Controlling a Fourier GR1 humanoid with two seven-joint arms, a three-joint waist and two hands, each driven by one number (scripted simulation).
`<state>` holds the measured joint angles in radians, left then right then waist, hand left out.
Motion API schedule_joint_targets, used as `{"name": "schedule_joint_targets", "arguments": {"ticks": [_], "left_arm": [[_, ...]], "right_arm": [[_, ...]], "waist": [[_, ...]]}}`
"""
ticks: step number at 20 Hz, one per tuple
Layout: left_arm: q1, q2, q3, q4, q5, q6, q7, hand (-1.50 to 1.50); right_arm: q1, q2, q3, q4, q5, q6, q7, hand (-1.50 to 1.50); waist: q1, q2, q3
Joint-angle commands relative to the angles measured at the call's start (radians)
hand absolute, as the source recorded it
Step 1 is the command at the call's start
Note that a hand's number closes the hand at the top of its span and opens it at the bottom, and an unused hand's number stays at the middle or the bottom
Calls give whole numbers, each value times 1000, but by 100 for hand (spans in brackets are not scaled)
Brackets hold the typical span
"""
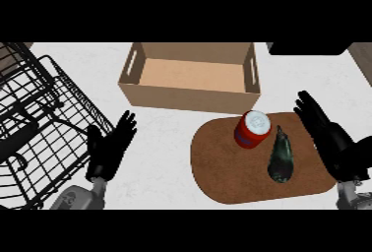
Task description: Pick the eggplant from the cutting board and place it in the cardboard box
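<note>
A dark green-purple eggplant (pixel 280 156) lies lengthwise on the right part of the brown cutting board (pixel 227 170). The open cardboard box (pixel 192 74) stands behind the board, toward the back centre. My right hand (pixel 333 140) is open at the board's right edge, fingers straight and pointing away, just right of the eggplant and apart from it. My left hand (pixel 110 145) is open with fingers up, left of the board, holding nothing.
A red can with a white lid (pixel 253 129) stands on the board just left of the eggplant's tip. A black wire rack (pixel 36 128) fills the left side. A dark object (pixel 309 47) sits at the back right.
</note>
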<state>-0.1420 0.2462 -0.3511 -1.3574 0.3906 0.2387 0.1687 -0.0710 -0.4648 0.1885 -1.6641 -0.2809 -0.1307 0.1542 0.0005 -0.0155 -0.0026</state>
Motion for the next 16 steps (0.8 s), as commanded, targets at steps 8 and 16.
{"name": "schedule_joint_targets", "arguments": {"ticks": [8, 16], "left_arm": [[-38, 173, 4, -12, -226, 94, -111, 0], [11, 235, 27, -19, -227, 104, -163, 0]], "right_arm": [[-10, -165, -176, 219, 271, -319, 145, 150], [-19, 29, -205, 154, 279, -572, 164, -150]], "waist": [[46, 22, -9], [36, 6, 1]]}}
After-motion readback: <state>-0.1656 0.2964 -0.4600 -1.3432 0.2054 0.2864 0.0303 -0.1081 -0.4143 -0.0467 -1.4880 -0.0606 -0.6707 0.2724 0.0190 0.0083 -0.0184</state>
